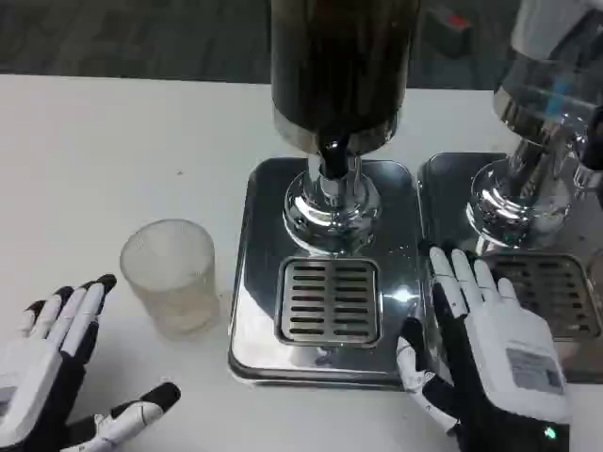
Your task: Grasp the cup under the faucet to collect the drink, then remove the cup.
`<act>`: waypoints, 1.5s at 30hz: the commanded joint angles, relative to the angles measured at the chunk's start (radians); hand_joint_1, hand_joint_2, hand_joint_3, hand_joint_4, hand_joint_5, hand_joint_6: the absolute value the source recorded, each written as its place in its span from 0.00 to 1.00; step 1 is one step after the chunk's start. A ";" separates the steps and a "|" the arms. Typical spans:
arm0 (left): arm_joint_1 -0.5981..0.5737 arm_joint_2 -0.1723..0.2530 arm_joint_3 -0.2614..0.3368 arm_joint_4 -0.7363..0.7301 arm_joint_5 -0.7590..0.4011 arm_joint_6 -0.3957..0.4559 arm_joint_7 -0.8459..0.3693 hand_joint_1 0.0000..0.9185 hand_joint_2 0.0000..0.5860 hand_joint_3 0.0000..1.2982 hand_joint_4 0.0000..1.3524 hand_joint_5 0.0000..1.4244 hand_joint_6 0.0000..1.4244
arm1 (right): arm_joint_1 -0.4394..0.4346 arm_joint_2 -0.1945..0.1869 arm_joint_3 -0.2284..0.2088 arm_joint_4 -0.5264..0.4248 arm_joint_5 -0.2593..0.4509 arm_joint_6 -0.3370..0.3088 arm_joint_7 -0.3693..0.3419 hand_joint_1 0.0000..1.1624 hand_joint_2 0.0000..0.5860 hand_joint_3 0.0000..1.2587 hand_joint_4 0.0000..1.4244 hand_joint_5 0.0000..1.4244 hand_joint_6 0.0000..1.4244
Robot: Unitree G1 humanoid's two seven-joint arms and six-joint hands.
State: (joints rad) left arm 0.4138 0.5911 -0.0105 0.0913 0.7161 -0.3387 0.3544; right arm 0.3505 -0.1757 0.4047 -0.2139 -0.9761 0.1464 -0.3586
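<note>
Now, frosted cup [171, 275] upright left of drip tray [247, 311] edge — left hand [57, 377] spread beside it, right hand [490, 353] splayed, empty, at tray's right edge.

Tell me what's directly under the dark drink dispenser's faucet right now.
Only the slotted drip grate on the shiny base; no cup there. The cup stands left of the base. Beneath the grate is hidden.

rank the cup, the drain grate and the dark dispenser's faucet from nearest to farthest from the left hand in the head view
From the left hand:
1. cup, on the table just past its fingers.
2. drain grate, further right, in the steel tray.
3. faucet, up and behind the grate.
</note>
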 commanded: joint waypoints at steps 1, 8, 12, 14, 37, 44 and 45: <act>-0.003 0.001 0.006 0.009 -0.005 -0.008 0.013 0.00 0.18 0.00 0.00 0.00 0.00 | 0.002 -0.003 -0.003 -0.006 0.003 0.003 0.010 0.37 0.98 0.03 0.00 0.00 0.00; -0.005 -0.001 0.006 0.012 -0.006 -0.007 0.012 0.00 0.18 0.00 0.00 0.00 0.00 | -0.001 -0.001 -0.004 -0.003 0.004 0.002 0.011 0.37 0.99 0.03 0.00 0.00 0.00; -0.005 -0.003 0.006 0.012 -0.006 -0.008 0.016 0.00 0.18 0.00 0.00 0.00 0.00 | 0.001 0.000 -0.004 -0.005 0.004 0.004 0.011 0.37 1.00 0.03 0.00 0.00 0.00; -0.005 -0.004 0.007 0.012 -0.006 -0.007 0.016 0.00 0.18 0.00 0.00 0.00 0.00 | 0.001 0.000 -0.005 -0.005 0.005 0.003 0.011 0.37 1.00 0.03 0.00 0.00 0.00; -0.122 -0.054 0.095 0.063 -0.135 -0.039 0.042 0.00 0.11 0.00 0.00 0.00 0.00 | -0.017 0.024 -0.011 -0.017 -0.015 0.031 0.014 0.38 1.00 0.03 0.00 0.00 0.00; -0.242 -0.065 0.086 0.205 -0.247 -0.108 -0.001 0.00 0.02 0.00 0.00 0.00 0.00 | -0.026 0.051 0.000 -0.008 -0.029 0.046 0.001 0.38 1.00 0.03 0.00 0.00 0.00; -0.264 -0.069 0.080 0.242 -0.266 -0.128 -0.011 0.00 0.01 0.00 0.00 0.00 0.00 | -0.027 0.053 -0.001 -0.007 -0.029 0.046 0.001 0.38 1.00 0.03 0.00 0.00 0.00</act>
State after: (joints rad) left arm 0.1963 0.5378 0.0758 0.2588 0.5035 -0.4230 0.3740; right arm 0.3304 -0.1286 0.4048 -0.2188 -0.9970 0.1831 -0.3364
